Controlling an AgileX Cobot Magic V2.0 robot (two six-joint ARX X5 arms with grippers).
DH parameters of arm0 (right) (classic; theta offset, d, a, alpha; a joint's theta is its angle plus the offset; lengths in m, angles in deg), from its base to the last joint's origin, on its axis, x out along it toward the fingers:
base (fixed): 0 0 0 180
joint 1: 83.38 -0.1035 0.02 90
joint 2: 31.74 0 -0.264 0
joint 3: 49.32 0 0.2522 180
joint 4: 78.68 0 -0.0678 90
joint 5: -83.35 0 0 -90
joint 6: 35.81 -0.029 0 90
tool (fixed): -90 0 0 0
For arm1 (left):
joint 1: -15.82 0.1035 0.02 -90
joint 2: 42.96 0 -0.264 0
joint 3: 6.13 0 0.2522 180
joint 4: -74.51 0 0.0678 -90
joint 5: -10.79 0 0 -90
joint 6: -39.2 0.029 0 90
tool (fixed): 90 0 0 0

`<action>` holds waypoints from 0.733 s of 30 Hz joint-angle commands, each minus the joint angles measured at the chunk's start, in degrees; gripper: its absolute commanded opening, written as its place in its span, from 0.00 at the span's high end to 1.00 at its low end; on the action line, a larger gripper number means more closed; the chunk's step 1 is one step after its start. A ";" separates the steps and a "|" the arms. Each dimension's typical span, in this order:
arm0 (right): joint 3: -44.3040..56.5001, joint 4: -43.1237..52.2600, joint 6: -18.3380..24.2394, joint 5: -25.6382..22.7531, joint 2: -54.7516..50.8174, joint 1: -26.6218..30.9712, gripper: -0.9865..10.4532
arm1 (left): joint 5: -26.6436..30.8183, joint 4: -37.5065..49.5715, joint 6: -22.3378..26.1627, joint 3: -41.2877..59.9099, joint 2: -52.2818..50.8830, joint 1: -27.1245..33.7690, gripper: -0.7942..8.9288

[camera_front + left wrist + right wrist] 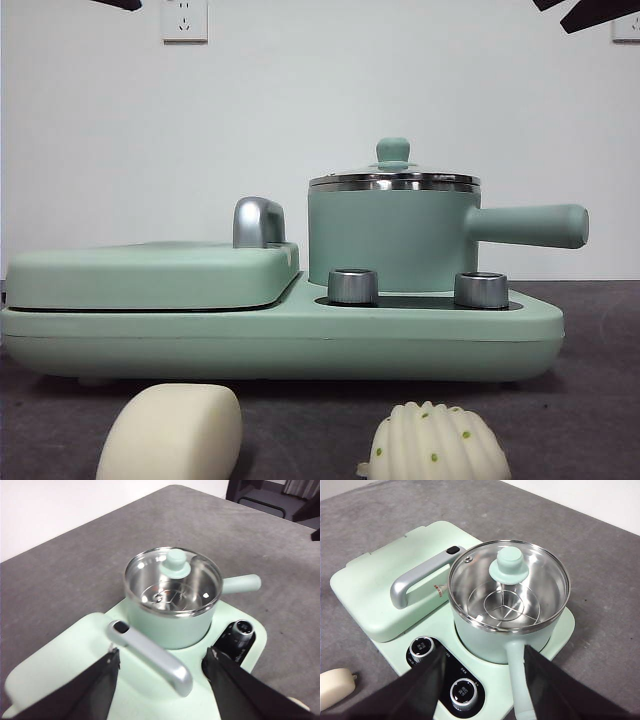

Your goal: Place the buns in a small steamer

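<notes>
While both tools hover half open, left tool (160, 672) and right tool (482, 675) grasping nothing, lidded steamer (392, 235) sits on cooker; both buns, smooth (172, 432) and ribbed (437, 445), lie at bench's near edge.

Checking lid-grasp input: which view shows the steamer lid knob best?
Right wrist view: the lid knob sits near centre, sharp, seen from above with the whole glass lid around it. Left wrist view shows the knob from above too, but soft with blur. Front view gives only its side profile above the steel rim.
</notes>
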 commanded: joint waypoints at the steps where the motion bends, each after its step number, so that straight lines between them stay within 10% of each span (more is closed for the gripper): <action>1: -1.18 0.39 0.46 -0.09 0.13 -0.24 0.69 | -0.33 2.45 0.37 -1.42 1.86 -1.40 0.63; 22: -1.18 0.57 0.46 -2.73 0.22 -0.20 0.69 | 10.19 42.27 -9.20 -2.62 32.22 -16.79 0.63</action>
